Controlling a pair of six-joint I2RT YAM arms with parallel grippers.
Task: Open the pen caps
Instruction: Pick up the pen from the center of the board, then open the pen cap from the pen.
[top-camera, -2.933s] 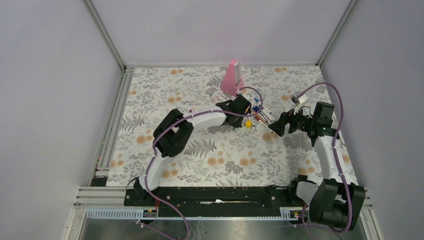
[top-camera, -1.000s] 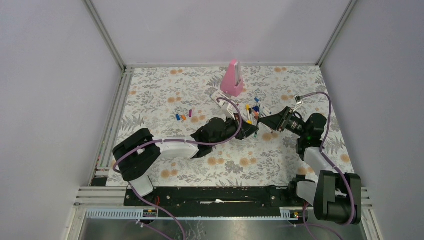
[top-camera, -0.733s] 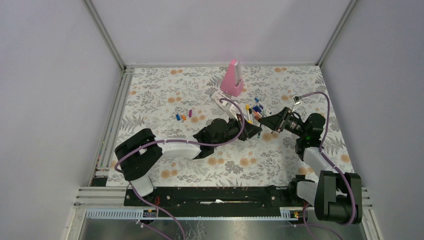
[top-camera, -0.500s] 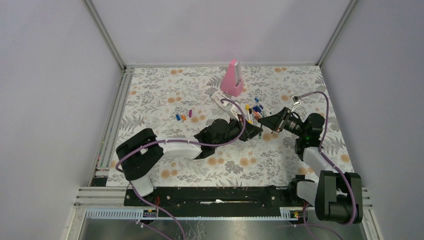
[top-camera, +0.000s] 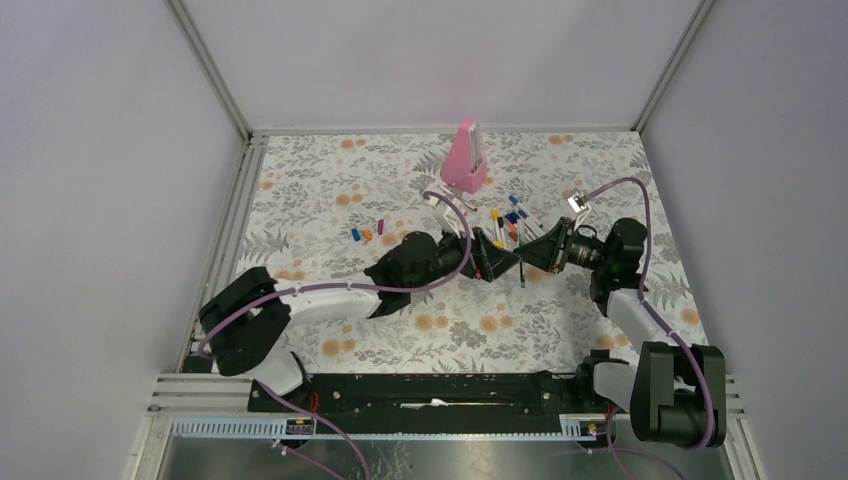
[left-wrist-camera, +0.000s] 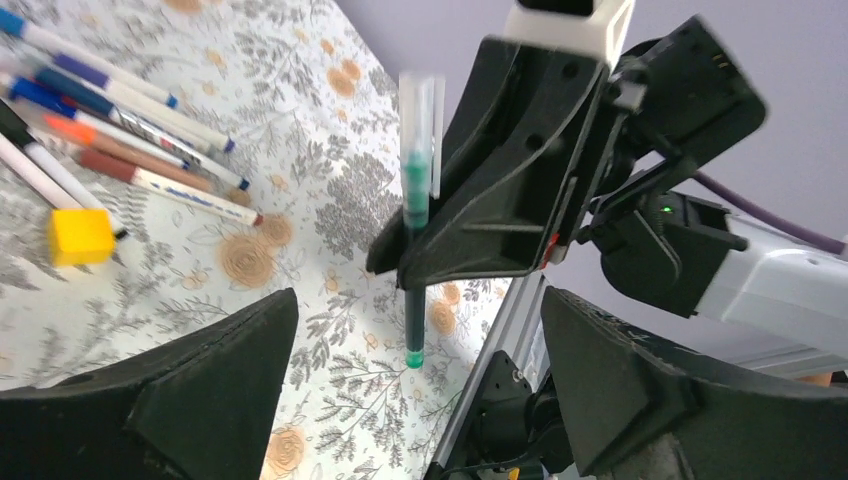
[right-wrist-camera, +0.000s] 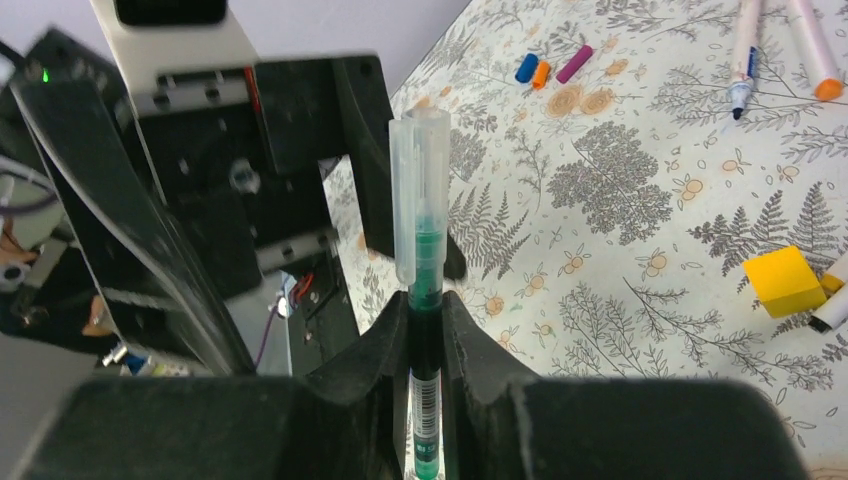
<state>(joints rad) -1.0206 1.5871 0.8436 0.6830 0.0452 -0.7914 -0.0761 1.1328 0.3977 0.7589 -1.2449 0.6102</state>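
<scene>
My right gripper (right-wrist-camera: 425, 310) is shut on a green pen (right-wrist-camera: 424, 262) and holds it upright above the table. A clear pen cap (right-wrist-camera: 418, 180) sits on its upper end. In the left wrist view the same green pen (left-wrist-camera: 414, 250) hangs below the right gripper (left-wrist-camera: 500, 200), with the clear cap (left-wrist-camera: 418, 110) on top. My left gripper (left-wrist-camera: 417, 300) is open, its fingers wide on either side of the pen and not touching it. From above, the left gripper (top-camera: 497, 258) faces the right gripper (top-camera: 532, 254). Loose blue (right-wrist-camera: 527, 68), orange (right-wrist-camera: 541, 74) and purple (right-wrist-camera: 574, 64) pen caps lie apart.
Several capped pens (top-camera: 510, 222) lie in a pile behind the grippers, with a yellow cube (left-wrist-camera: 80, 235) beside them. A tall pink wedge (top-camera: 466, 155) stands at the back. The table's right edge is well away from the held pen.
The left gripper has opened and let go of the green pen. The right gripper has closed on it. Both grippers sit closer together than before.
</scene>
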